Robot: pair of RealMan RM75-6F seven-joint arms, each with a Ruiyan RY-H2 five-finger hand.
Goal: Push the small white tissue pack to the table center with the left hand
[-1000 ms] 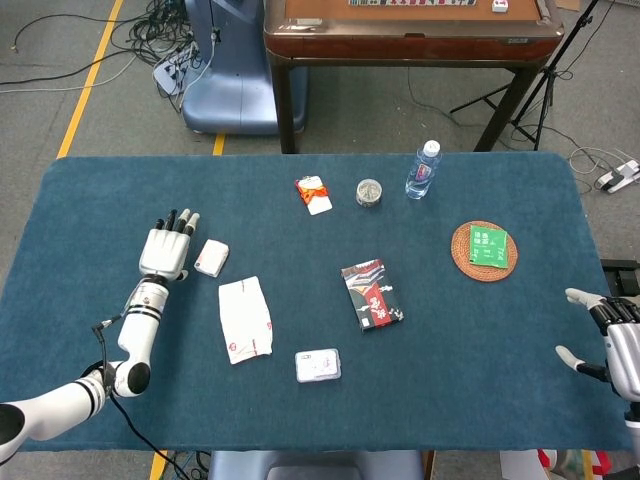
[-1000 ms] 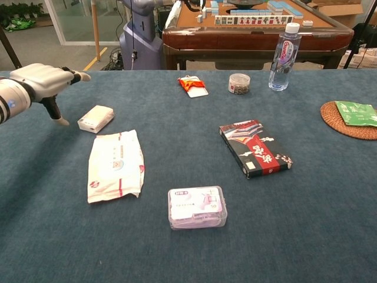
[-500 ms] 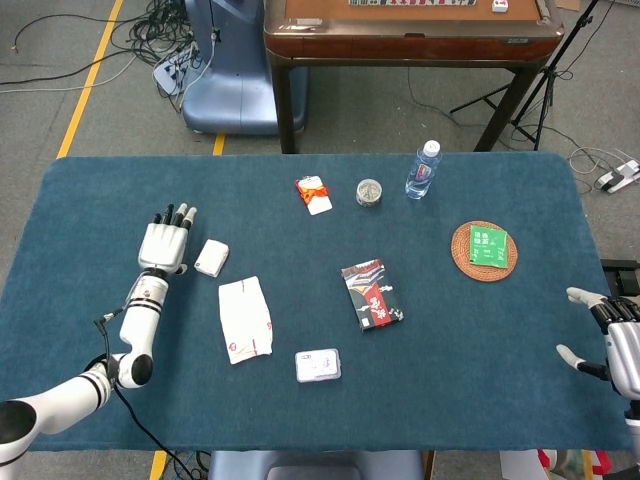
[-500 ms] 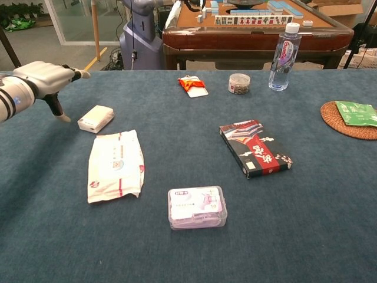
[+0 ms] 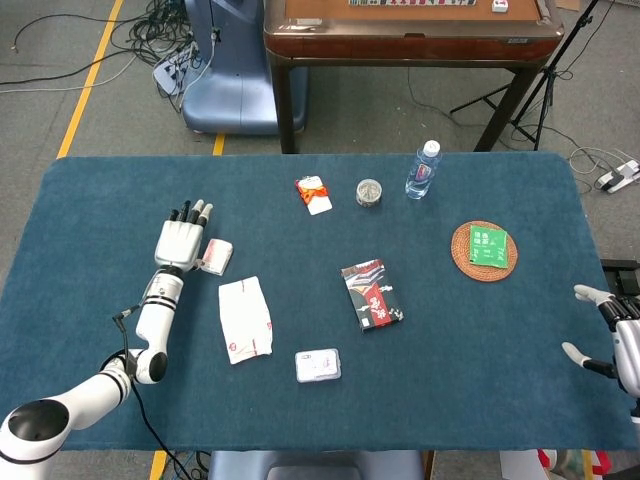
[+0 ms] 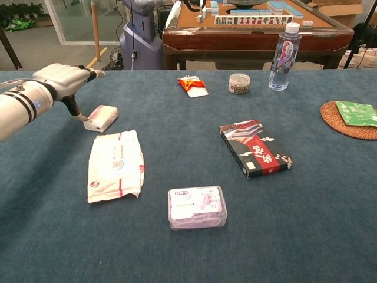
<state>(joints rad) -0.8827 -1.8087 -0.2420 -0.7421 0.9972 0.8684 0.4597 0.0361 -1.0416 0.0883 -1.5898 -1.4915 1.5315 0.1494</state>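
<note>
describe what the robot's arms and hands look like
The left hand has a white shell with dark fingers; its arm is white with black joint bands and a thin black cable alongside. The right hand is light grey-white, only partly visible at the frame edge.

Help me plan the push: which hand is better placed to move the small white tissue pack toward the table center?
Left. The left hand touches the small white tissue pack; the right hand hovers at the right edge.

Overhead and low frontal, same table (image 5: 120, 190)
</note>
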